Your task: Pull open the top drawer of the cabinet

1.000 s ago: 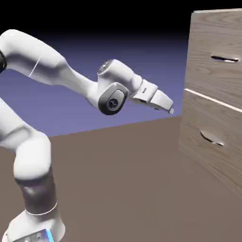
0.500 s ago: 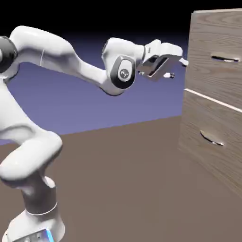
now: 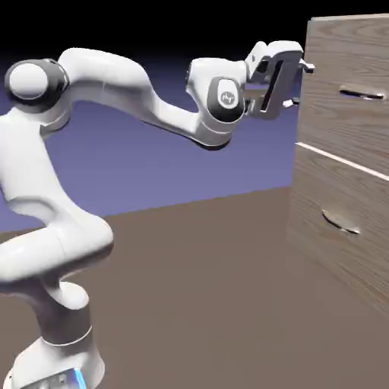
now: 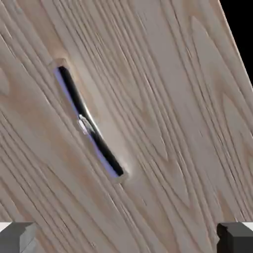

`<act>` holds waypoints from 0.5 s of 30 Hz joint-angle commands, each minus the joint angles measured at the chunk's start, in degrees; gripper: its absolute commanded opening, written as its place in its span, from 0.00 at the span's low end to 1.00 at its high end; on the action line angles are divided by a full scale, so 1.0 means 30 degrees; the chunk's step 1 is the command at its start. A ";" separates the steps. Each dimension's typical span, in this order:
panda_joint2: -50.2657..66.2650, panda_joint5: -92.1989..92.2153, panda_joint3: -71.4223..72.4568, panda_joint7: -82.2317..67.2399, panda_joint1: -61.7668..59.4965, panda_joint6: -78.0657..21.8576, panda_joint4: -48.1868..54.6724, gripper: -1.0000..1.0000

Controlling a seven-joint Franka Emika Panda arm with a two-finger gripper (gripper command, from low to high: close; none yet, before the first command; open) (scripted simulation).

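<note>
Arm shell (image 3: 114,83): we see smooth, glossy white casings, rounded and tube-like, swelling at each joint.
Joint caps (image 3: 225,97): we note grey discs set into the white housings, one near the wrist bearing a small pale mark at its middle, another at the shoulder.
Lower column (image 3: 64,315): we find a grey band ringing the white upright segment.
Base (image 3: 57,377): we see a white foot with a thin strip glowing blue.
Gripper (image 3: 298,82): we see a white, blocky body with darker grey recesses.
Fingertips (image 4: 17,238): in the hand view we make out two small, square, dark grey blocks.
</note>
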 commanded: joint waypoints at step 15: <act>-0.0057 -0.1924 0.9029 -0.2870 -1.0383 0.2768 0.5303 0.50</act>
